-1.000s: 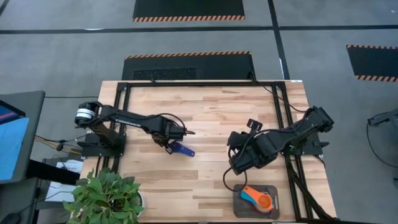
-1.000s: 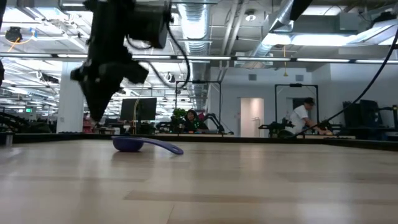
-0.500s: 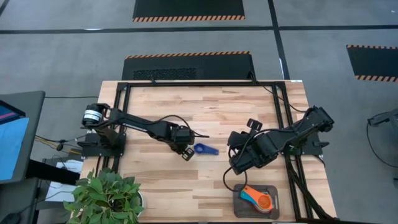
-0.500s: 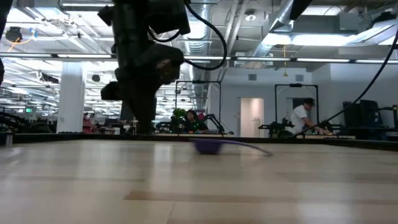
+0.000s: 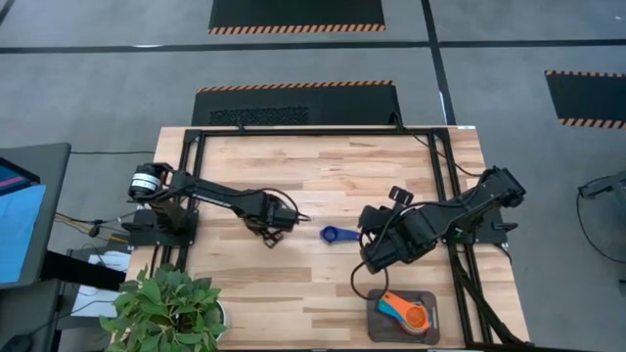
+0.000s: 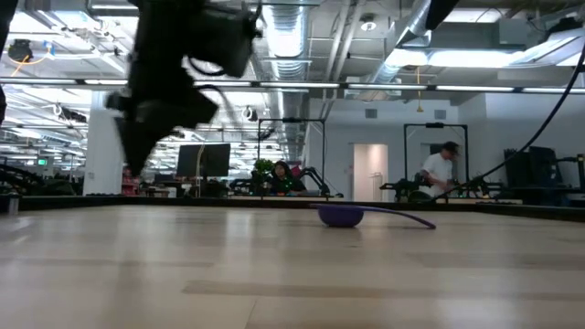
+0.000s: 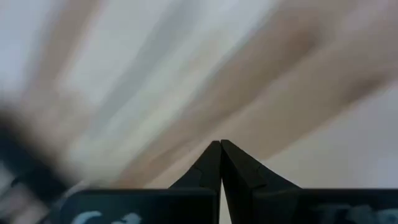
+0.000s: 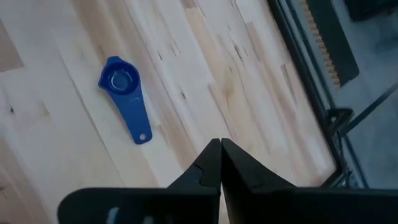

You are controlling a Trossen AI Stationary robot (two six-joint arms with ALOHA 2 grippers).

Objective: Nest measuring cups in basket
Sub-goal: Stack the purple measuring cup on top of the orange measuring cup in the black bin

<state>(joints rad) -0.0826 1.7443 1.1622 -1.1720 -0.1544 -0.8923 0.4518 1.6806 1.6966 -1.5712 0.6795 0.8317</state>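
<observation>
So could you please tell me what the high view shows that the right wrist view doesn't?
Only the high view shows the basket holding nested cups, the left hand shut over the table, and a plant. Only the right wrist view shows the right hand with fingers together. Both show the blue cup lying loose on the table.

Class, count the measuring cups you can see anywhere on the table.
3 show clearly: a blue cup alone mid-table, plus an orange cup and another blue one stacked in the basket. More may be hidden in that stack.
</observation>
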